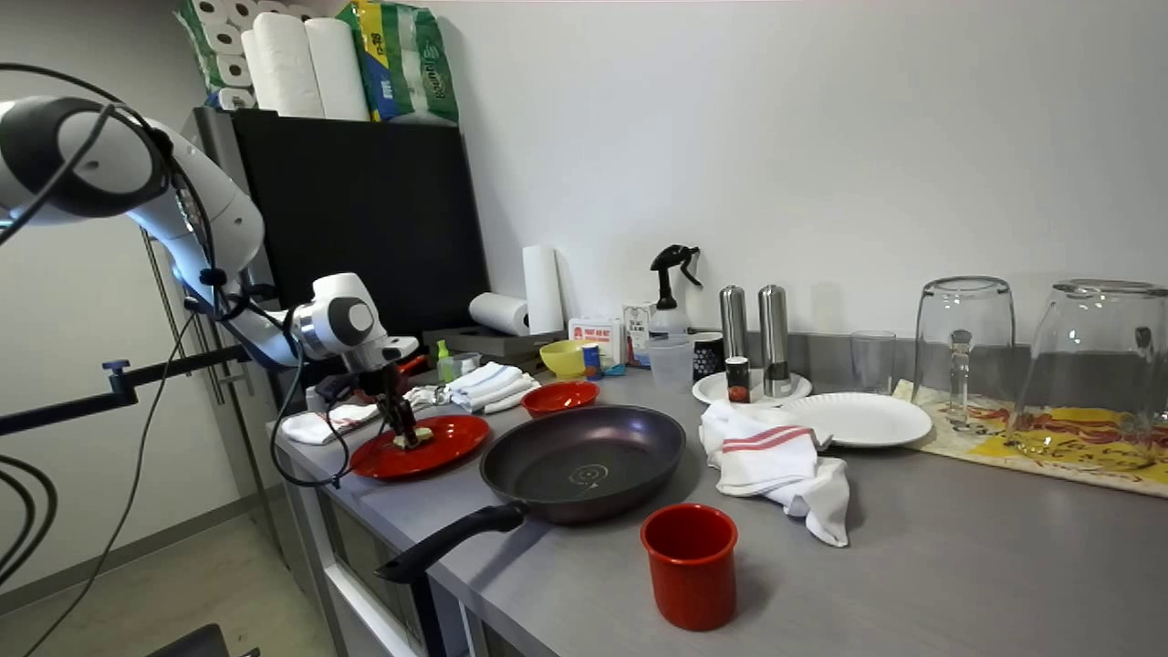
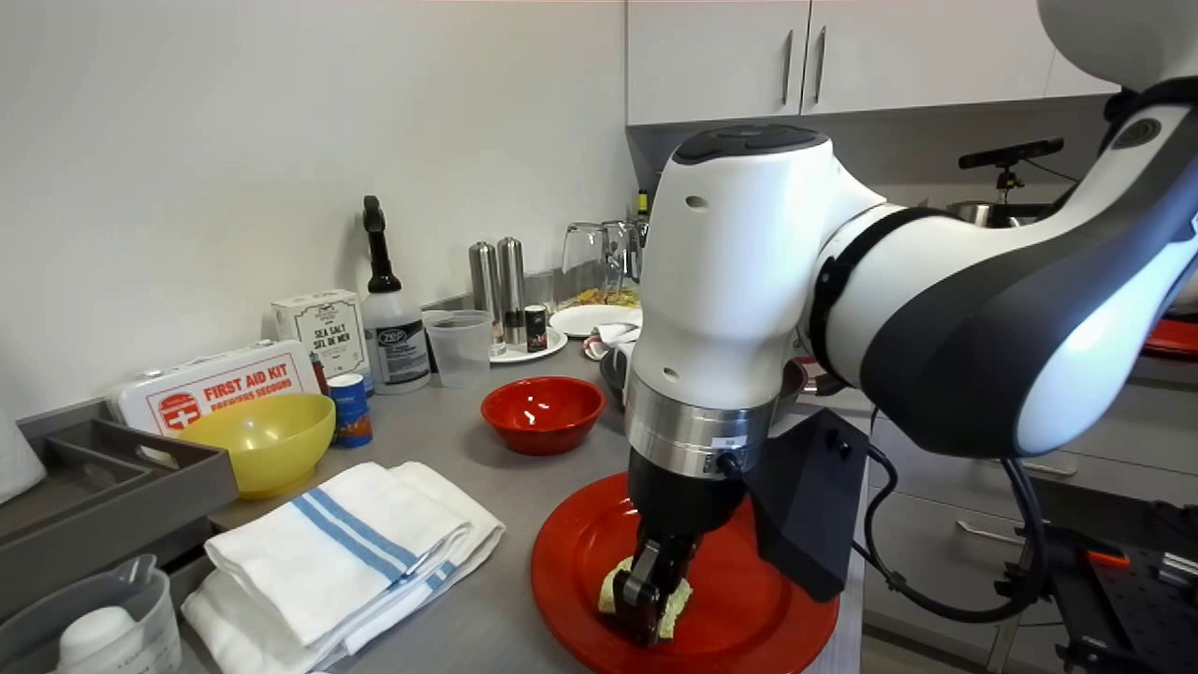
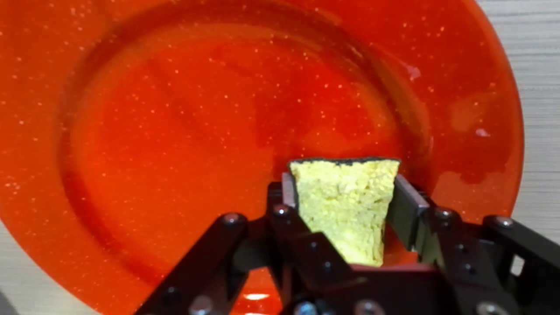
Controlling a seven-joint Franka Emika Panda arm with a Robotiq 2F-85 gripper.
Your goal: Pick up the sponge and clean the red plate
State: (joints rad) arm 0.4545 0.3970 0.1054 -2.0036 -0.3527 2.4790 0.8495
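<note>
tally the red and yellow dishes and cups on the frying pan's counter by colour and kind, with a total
Red plate: 1
Red bowl: 1
Red cup: 1
Yellow bowl: 1
Total: 4

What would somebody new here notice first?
Most likely the big white robot arm, bent over the counter, its gripper shut on a yellow sponge down at the glossy red plate. Next might come the black frying pan beside that plate, then the bright red cup standing near the pan.
</note>
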